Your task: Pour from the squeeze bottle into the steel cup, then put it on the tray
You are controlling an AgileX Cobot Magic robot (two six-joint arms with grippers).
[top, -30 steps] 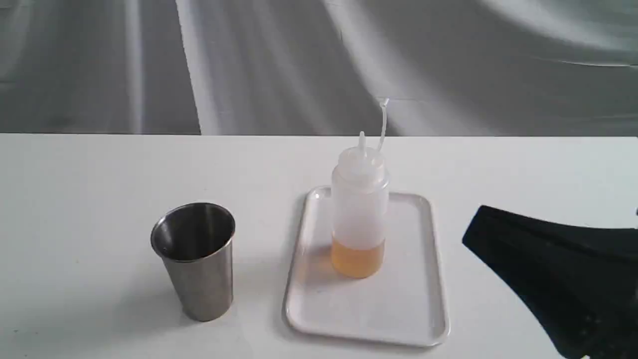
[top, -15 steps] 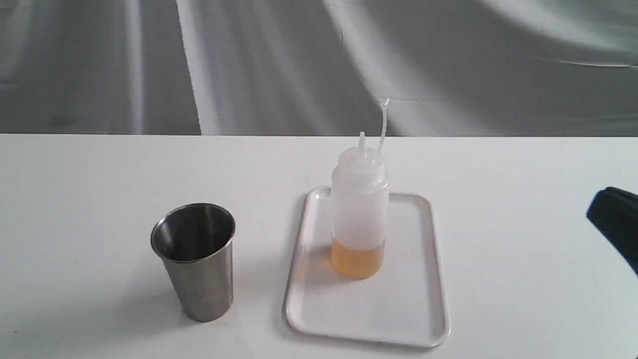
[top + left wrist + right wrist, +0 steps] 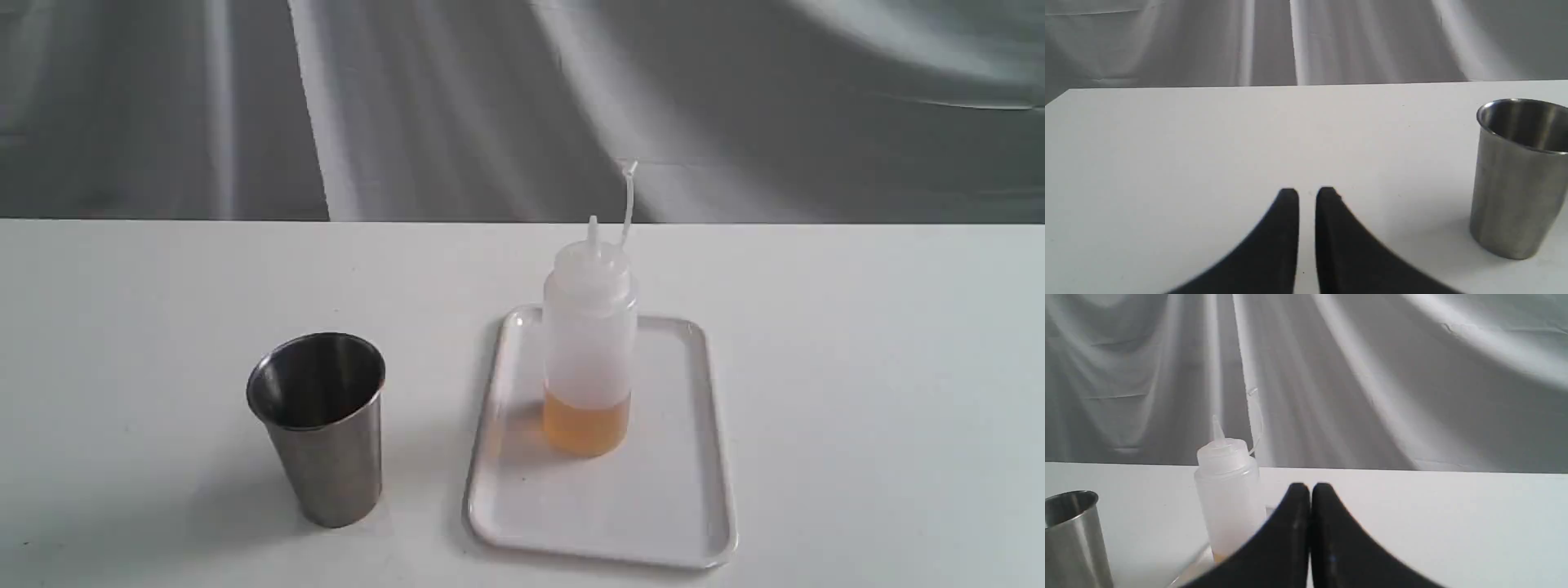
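Ok, squeeze bottle (image 3: 588, 351) stands upright on the tray (image 3: 678, 506), on its far half, nothing touching it. Translucent white cylinder, pointed nozzle up, thin cap strap curving up beside the nozzle, amber liquid filling roughly the bottom quarter. Tray is flat, white, with rounded corners and a low rim, the half nearer the camera bare. Steel cup (image 3: 322, 425) sits upright on the desk (image 3: 857, 367) to the left of the tray, clear of its rim

Left tool (image 3: 1306, 194): fingers closed down to a thin slit, empty, over bare desk on the far side of the cup from the tray. Right tool (image 3: 1309, 488): fingers pressed together, empty, off the tray on the side away from the cup

Hard to read: the cup's inside is dark and reflective, can't tell if anything is in it. The strap tip blends into the grey backdrop cloth (image 3: 408, 106). In the right wrist view the tool's fingers cover the bottle's base and most of the tray, and the cup is cut by the frame edge. Left wrist view also clips the cup
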